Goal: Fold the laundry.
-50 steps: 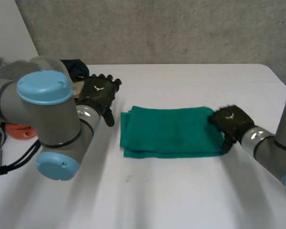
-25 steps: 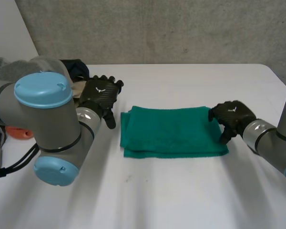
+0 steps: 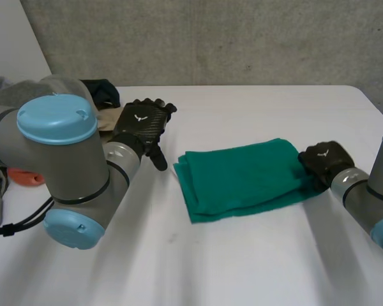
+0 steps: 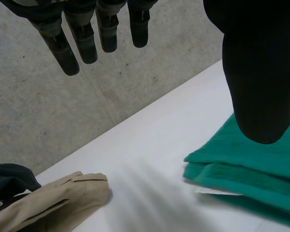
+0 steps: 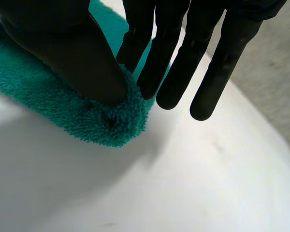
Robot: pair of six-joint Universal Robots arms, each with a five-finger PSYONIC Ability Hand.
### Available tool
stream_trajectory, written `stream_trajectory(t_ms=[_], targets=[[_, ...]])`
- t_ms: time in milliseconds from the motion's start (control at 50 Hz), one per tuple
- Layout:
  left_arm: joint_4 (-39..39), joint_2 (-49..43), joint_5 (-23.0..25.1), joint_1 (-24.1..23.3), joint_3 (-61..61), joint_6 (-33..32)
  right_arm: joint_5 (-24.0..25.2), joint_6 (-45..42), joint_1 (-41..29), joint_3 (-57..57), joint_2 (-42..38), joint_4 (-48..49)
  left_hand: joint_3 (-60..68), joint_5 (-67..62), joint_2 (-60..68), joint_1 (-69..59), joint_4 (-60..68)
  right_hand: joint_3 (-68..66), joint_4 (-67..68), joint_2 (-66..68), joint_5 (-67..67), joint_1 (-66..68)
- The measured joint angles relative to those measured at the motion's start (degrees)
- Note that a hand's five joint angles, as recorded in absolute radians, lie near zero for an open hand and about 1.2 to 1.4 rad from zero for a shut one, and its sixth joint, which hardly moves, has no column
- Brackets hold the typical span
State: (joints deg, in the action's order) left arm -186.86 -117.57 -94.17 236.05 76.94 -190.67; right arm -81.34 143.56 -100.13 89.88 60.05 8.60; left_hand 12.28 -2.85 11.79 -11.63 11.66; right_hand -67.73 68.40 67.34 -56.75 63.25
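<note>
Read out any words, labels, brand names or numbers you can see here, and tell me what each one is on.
There are no words or numbers to read.
Back of the left hand: a small white emblem, a shape and not letters.
Back of the right hand: the same emblem, no letters.
Edge of the green towel: a white tab peeks out, with no print visible on it.

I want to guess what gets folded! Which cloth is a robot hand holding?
The green towel: the right hand pinches its corner between thumb and fingers. The tan garment and the dark garment lie apart from the open left hand.
</note>
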Motion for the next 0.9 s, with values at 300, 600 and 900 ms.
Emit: stream_trajectory(t_ms=[300, 600, 900], targets=[[0.0, 1.5, -0.2, 2.4, 0.2, 0.0, 9.3, -18.0, -23.9, -7.5, -2.5, 1.6, 0.0, 0.0, 0.0, 0.0, 0.0, 0.0, 0.2, 0.0, -0.6, 0.0], [-0.4, -3.2, -1.4, 1.0, -7.6, 0.0, 12.8, -0.1, -23.5, -6.6, -1.4, 2.8, 0.0, 0.0, 0.0, 0.0, 0.0, 56.1, -56.7, -55.5, 54.1, -50.8], [0.0, -17.7, -6.6, -11.8, -21.9, 0.7, 8.7, 29.2, -10.4, -15.2, 0.5, -10.5, 0.0, 0.0, 0.0, 0.0, 0.0, 56.1, -56.7, -55.5, 54.1, -50.8]])
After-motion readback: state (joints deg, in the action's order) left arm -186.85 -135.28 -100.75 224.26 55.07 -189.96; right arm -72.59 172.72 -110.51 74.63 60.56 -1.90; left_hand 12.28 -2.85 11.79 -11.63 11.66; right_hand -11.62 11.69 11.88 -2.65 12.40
